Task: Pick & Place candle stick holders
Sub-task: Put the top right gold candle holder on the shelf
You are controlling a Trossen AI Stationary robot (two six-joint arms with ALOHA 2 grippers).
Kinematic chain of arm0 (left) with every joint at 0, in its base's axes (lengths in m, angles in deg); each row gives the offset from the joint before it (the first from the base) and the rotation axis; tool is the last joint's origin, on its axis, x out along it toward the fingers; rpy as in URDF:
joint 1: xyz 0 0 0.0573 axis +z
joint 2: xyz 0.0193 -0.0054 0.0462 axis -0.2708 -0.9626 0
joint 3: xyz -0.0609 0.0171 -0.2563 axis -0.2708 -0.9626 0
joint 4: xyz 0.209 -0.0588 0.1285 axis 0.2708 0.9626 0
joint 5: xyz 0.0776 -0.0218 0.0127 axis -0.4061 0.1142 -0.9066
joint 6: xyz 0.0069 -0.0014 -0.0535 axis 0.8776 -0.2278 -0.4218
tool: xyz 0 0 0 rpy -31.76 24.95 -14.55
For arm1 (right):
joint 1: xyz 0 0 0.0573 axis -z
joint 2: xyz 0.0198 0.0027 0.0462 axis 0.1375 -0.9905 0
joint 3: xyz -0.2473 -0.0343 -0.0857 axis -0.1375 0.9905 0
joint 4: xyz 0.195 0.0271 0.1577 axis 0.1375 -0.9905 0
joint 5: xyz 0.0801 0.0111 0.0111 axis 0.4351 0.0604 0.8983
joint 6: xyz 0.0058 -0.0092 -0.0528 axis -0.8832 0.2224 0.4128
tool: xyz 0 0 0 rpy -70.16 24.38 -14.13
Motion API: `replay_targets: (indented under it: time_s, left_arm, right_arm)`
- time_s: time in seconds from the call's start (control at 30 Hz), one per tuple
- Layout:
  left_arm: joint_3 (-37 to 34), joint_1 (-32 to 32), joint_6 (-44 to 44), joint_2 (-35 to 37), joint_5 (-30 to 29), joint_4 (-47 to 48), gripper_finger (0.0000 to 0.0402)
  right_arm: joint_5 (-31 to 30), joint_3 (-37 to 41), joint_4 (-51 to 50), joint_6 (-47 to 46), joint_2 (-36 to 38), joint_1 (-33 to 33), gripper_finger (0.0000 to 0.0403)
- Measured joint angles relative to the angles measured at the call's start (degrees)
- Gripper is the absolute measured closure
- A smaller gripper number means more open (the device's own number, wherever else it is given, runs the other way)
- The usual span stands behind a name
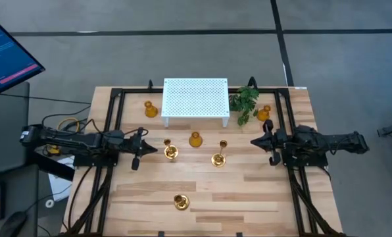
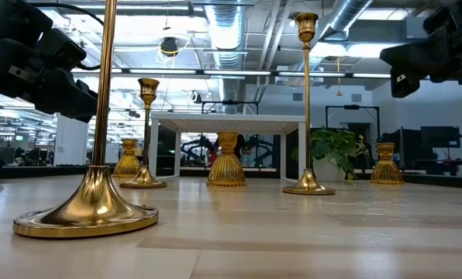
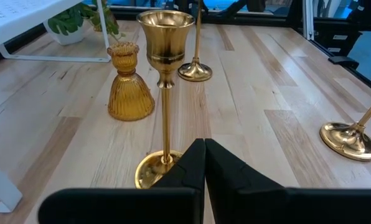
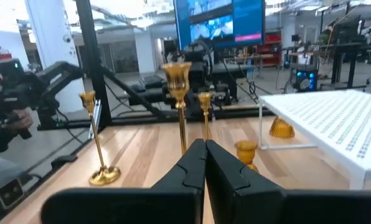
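Several shiny gold candle stick holders stand upright on their round bases on the wooden table. Tall thin ones are at the middle left (image 1: pixel 170 152), the middle right (image 1: pixel 218 158) and the near edge (image 1: pixel 181 202). Squat ribbed ones (image 1: pixel 150 109) stand left of the stand, in front of it (image 1: pixel 195 139) and at the right (image 1: pixel 264 112). My left gripper (image 1: pixel 152 149) is shut and level. It stands just short of the middle-left holder (image 3: pixel 165 43), whose base its fingers partly hide. My right gripper (image 1: pixel 255 141) is shut too and faces the middle-right holder (image 4: pixel 178 76) from a distance.
A white perforated stand (image 1: pixel 196 99) sits at the far middle, with a green plant sprig (image 1: pixel 245 102) at its right. Black frame rails (image 1: pixel 110 131) run along both sides of the table. Bare wood (image 1: pixel 248 197) lies at the near right. A monitor (image 1: pixel 2 52) is off the table's left.
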Motion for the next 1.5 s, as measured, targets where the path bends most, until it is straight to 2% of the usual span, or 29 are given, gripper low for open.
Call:
replay_targets:
  time_s: [0.3, 0.93, 1.1, 1.37, 1.5]
  left_arm:
    - [0.0, -0.01, 0.0, 0.02, -0.01, -0.21, 0.0394]
    - [0.0, -0.01, 0.0, 0.02, 0.01, -0.6, 0.0394]
    - [0.0, 0.0, 0.0, 0.0, -0.01, -0.8, 0.0394]
    - [0.0, -0.01, 0.0, 0.0, 0.0, -0.96, 0.0394]
    - [0.0, 0.0, 0.0, 0.0, 0.0, -0.98, 0.0394]
  right_arm:
    - [0.09, 0.0, 5.39, 0.0, -7.01, -0.2, 0.0403]
    - [0.2, 0.0, 32.48, -1.11, -36.69, -0.22, 0.0403]
    - [0.23, -1.61, 34.99, -4.25, -44.28, -0.22, 0.0403]
    - [0.38, -6.65, 34.88, -4.11, -55.95, -0.26, 0.0402]
    - [0.38, -8.88, 34.86, -4.14, -60.02, -0.26, 0.0376]
